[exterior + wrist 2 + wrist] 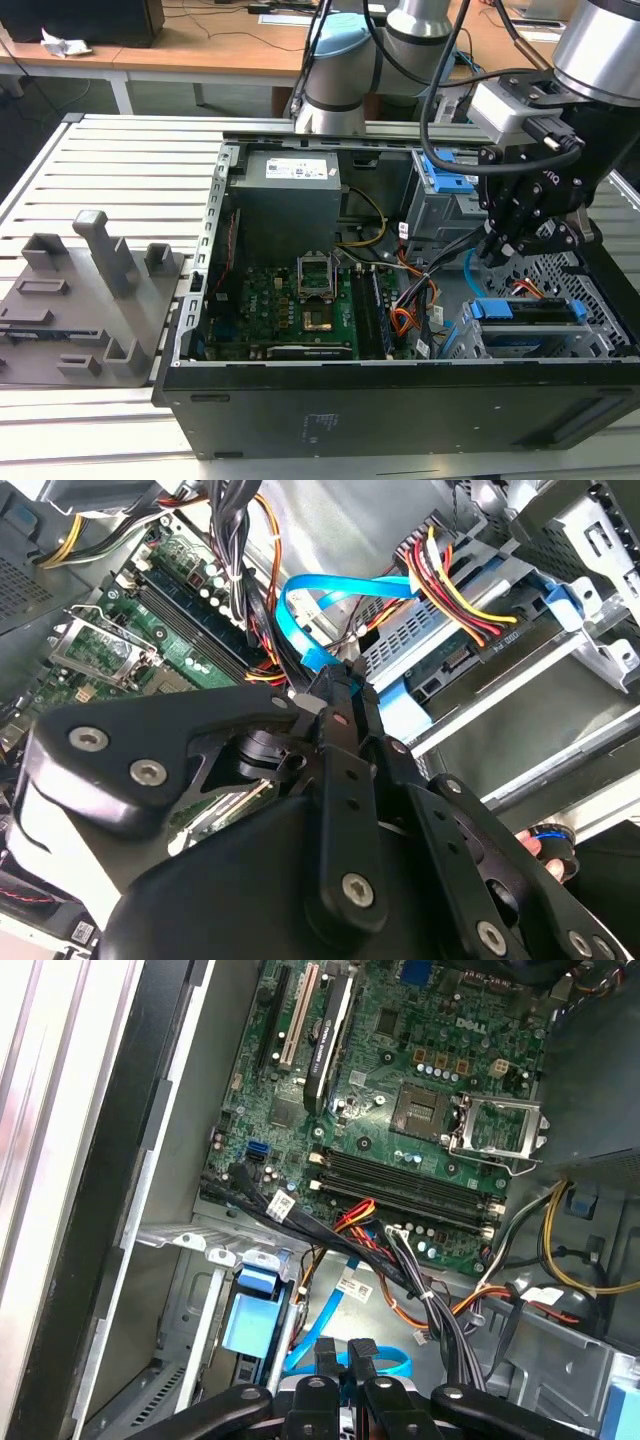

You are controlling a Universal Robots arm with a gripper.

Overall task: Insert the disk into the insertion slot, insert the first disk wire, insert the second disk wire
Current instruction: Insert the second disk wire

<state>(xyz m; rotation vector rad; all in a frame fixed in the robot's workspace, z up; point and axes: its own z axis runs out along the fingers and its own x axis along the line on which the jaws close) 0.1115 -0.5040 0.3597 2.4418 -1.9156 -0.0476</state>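
Here the arm reaches down into the open computer case [400, 400], which lies on its side on the slatted table [110, 150]. In the exterior view the gripper [497, 250] hangs inside the case on that view's right, just above the drive cage. The disk [530, 310] already sits in the slot [535, 340] of the silver perforated cage, its blue carrier showing at the near edge. In the second wrist view the disk [450, 665] lies in the cage with a bundle of red, yellow and black wires [460, 590] plugged into its end.

The gripper's fingers are pressed close together around a flat blue cable. In the second wrist view the gripper [340, 685] pinches the cable [300, 620] near its end, and the cable loops up and away from the fingertips toward the wire bundle. In the first wrist view the two fingers [325, 1352] stand side by side with only a narrow gap, the blue cable [335, 1305] running up between them.

The green motherboard [290, 300] fills the middle of the case, with the grey power supply [290, 190] behind it. A grey metal box with a blue latch [445, 180] stands near the gripper. A grey plastic fixture [90, 290] rests on the table at the exterior view's left.
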